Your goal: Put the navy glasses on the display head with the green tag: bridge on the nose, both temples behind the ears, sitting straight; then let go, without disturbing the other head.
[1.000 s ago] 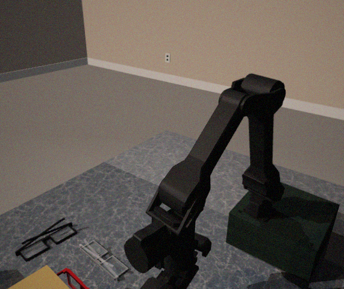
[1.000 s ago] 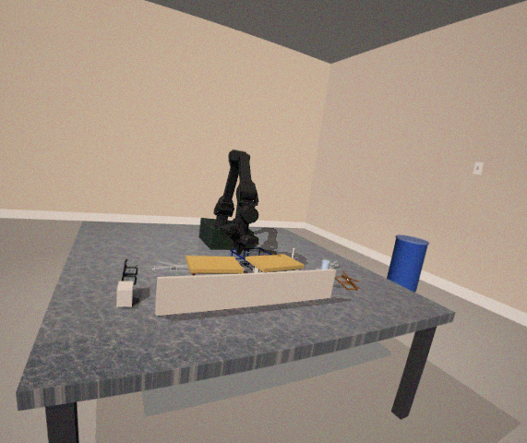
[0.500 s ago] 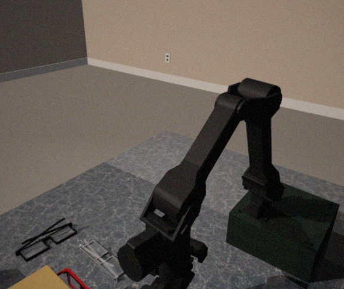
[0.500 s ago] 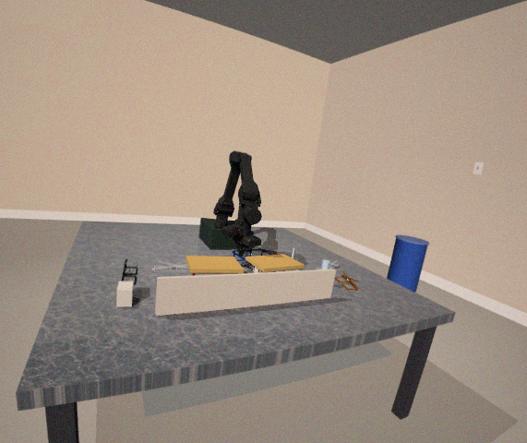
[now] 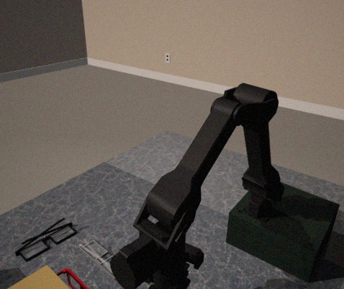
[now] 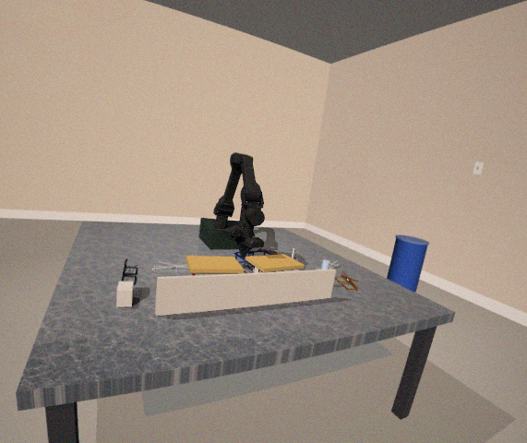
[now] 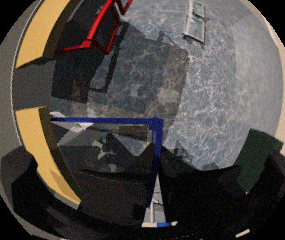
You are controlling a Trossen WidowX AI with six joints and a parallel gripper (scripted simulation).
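The navy glasses (image 6: 237, 257) (image 7: 102, 120) are in my gripper (image 7: 154, 146) (image 6: 244, 252), which is shut on them. In the wrist view one long navy bar reaches left from the fingers toward the lower yellow block, and another runs down between the fingers. In the exterior view the glasses are above the table, close behind the yellow blocks. Two yellow blocks, apparently the display heads, stand side by side: a left one (image 6: 214, 264) (image 7: 44, 32) and a right one (image 6: 274, 262) (image 7: 39, 145). I cannot see the green tag, a nose or ears.
A cream panel (image 6: 244, 293) stands before the blocks, a small cream block (image 6: 125, 293) to its left. Red glasses (image 5: 72, 276) (image 7: 89, 44) lie near the left yellow block. Black glasses (image 5: 44, 240), whitish glasses (image 7: 195, 22) and orange glasses (image 6: 348, 281) are around. A dark green box (image 5: 268, 245) (image 6: 209, 235) stands behind.
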